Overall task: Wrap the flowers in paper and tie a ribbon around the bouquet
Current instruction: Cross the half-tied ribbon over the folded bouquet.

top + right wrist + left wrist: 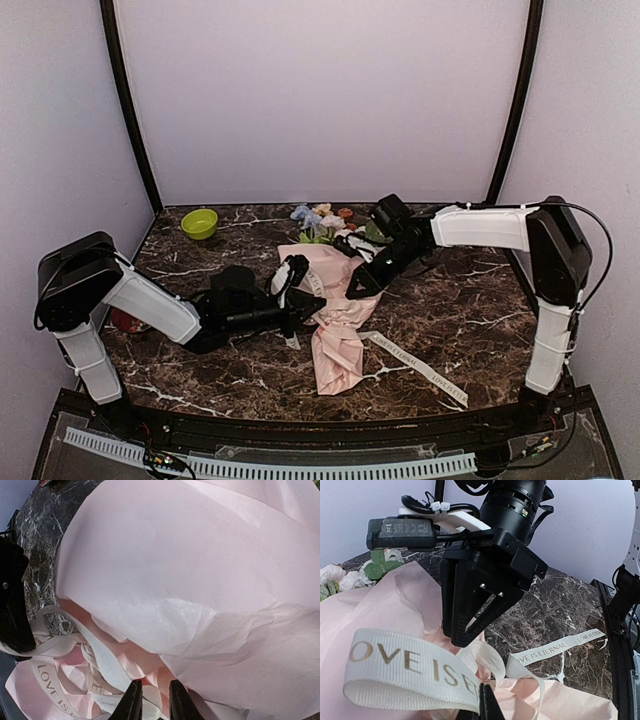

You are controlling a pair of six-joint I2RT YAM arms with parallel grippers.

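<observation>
The bouquet (335, 300) lies on the dark desk (470, 300), to the right of the green bowl (200, 223) and nearer the arms. Its flowers (320, 218) point to the back, level with the bowl. The left tool (485, 704) is pinched tight on the ribbon (405, 667). The right tool (154, 699) has a small gap, with its tips down at the pink paper (175, 570). It holds nothing yet.

Bright, even light; soft shadows.
</observation>
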